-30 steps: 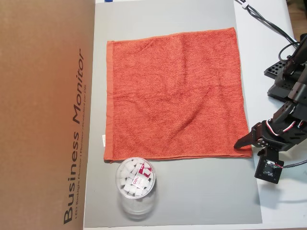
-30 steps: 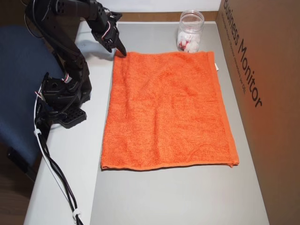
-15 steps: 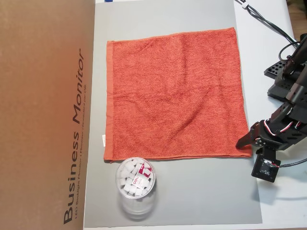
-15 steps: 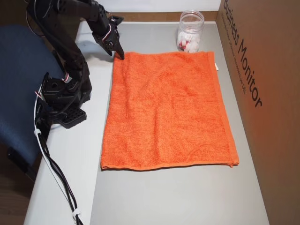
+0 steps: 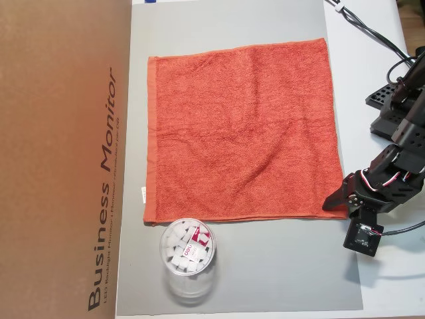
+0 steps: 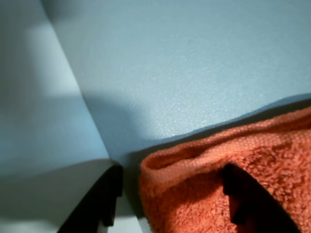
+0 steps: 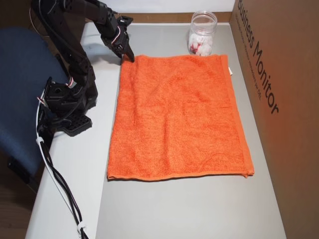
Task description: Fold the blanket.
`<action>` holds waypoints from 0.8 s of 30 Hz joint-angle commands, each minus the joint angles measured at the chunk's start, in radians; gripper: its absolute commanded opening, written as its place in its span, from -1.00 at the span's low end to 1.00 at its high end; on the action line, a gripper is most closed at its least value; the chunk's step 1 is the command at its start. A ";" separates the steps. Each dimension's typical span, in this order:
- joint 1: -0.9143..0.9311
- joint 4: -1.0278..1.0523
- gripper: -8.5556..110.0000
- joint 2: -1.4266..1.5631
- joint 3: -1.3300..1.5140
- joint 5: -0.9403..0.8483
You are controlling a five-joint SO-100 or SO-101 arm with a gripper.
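Blanket (image 5: 242, 129): spread flat on the grey mat (image 5: 265, 266) of the bench, unfolded. Gripper (image 6: 167, 194): set at one blanket corner, jaws apart, straddling the hem. Clear jar (image 5: 188, 256): stood just beside the blanket's edge.

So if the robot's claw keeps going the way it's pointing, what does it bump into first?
The gripper points down at the blanket corner. In the wrist view its open fingers sit either side of the hem, so it would likely meet the blanket first, then the gray mat beneath, though depth is hard to judge.
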 commanded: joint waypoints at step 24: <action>0.021 0.003 -0.72 0.009 -0.011 0.003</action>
